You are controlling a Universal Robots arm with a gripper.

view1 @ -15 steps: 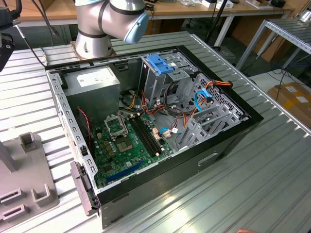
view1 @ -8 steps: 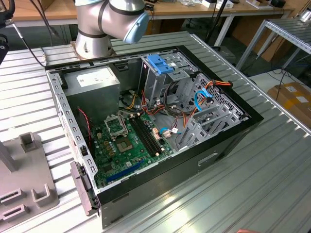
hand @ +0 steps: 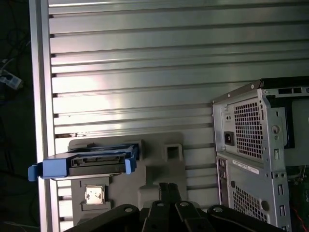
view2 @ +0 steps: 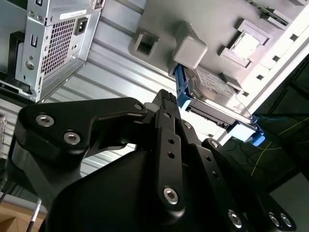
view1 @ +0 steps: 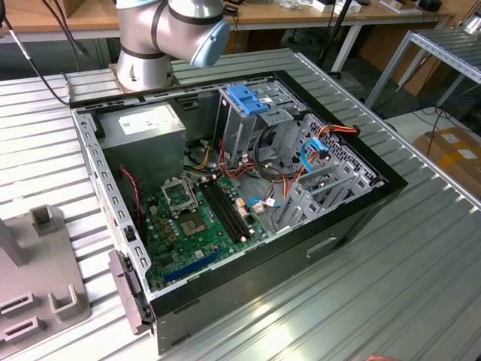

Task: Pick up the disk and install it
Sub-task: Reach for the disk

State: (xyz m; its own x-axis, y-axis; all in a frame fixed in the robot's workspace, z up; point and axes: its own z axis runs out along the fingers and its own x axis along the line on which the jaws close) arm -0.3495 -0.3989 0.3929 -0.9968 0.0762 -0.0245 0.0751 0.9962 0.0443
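Table [view1: 391, 301]: flat, ribbed grey metal with a dull shine.
Computer case [view1: 248, 282]: open box of thin sheet metal with black outer walls, lying on the table. A green board and cables are inside.
Holder [hand: 161, 166]: matte grey plastic block with square slots, on the table near the case.
Gripper [hand: 169, 187]: hard black links. It looks pressed together, pinches nothing, and is apart from the disk.
Disk [hand: 96, 162]: stands on its edge in the holder. It has a grey metal body with a white label and a blue plastic frame.
Handling: probably stiff, rather heavy, smooth and sensitive to shocks. It seems best to clamp the two flat faces near the middle.
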